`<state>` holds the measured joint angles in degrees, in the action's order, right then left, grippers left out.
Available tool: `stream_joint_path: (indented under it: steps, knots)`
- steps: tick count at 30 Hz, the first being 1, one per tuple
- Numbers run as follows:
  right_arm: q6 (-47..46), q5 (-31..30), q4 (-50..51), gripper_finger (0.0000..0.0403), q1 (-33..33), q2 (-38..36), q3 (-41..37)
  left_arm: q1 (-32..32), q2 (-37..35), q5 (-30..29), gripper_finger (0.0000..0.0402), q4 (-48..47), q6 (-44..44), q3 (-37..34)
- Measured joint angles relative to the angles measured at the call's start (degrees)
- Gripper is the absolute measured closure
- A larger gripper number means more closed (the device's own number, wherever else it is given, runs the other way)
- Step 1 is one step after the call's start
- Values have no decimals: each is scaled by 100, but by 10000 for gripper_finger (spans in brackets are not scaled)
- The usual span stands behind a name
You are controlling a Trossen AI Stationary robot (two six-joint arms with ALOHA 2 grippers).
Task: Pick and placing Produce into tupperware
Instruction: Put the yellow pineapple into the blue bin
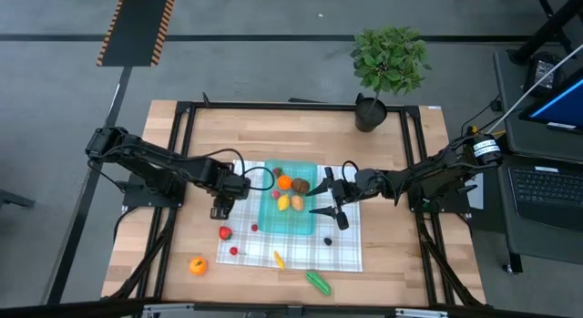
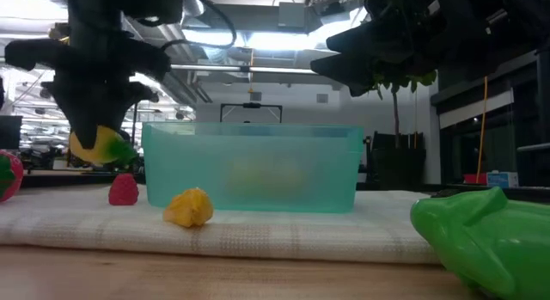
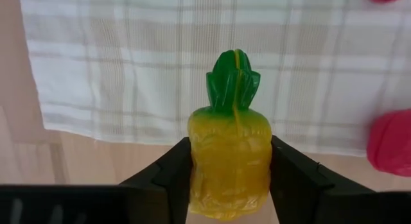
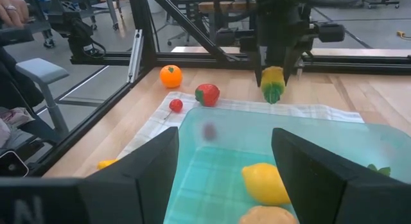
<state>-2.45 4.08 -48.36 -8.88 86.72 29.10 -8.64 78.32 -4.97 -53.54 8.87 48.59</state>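
On the wooden table [image 1: 182,154], inside its black frame, a white-and-green checked cloth [image 1: 342,250] lies spread — the teal tupperware [image 1: 310,222] sits on its middle. Nearest the front edge lie a green vegetable [image 1: 318,282] on bare wood and a small yellow piece [image 1: 279,260] on the cloth; an orange fruit [image 1: 198,265] rests off the cloth's left corner, with a strawberry [image 1: 225,232] and a small red piece [image 1: 234,251] just inside it.

Over the cloth's left edge, beside the container, the left gripper [image 3: 231,179] is clamped on a toy pineapple [image 3: 230,156]: yellow, ridged body, green crown pointing away from the wrist. In the low view it hangs clear of the cloth.

Above the container's right end the right gripper [image 4: 225,166] hovers with its fingers spread wide and nothing between them. Inside the translucent walls lie an orange piece [image 1: 284,182], a brown one [image 1: 300,184], a lemon [image 4: 264,183] and another yellowish piece [image 1: 297,203].

Farther back, a leafy potted plant [image 1: 387,67] stands at the table's rear edge. Beyond is grey floor with a hazard-striped mat [image 1: 137,26], a desk with a keyboard [image 1: 547,190] to the right — and, in the low view, a lit workshop ceiling.
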Motion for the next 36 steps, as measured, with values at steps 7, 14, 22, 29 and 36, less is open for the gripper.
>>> stream_joint_path:
  steps: [7,14,22,29,36]
  knots:
    - [129,2,-35,152,2,-18,-7,0,-3,0,244,127,-72,244]
    - [47,3,-175,152,28,-684,-533,48,-336,75,249,1549,-782,244]
    - [-46,2,-504,152,26,-1911,-1599,162,-890,133,248,2639,-1049,244]
    - [-143,2,-669,152,24,-2190,-2017,317,-997,403,250,4459,-1537,-248]
    - [160,7,-590,152,24,-2205,-2031,666,-997,871,250,6519,-1384,-1108]
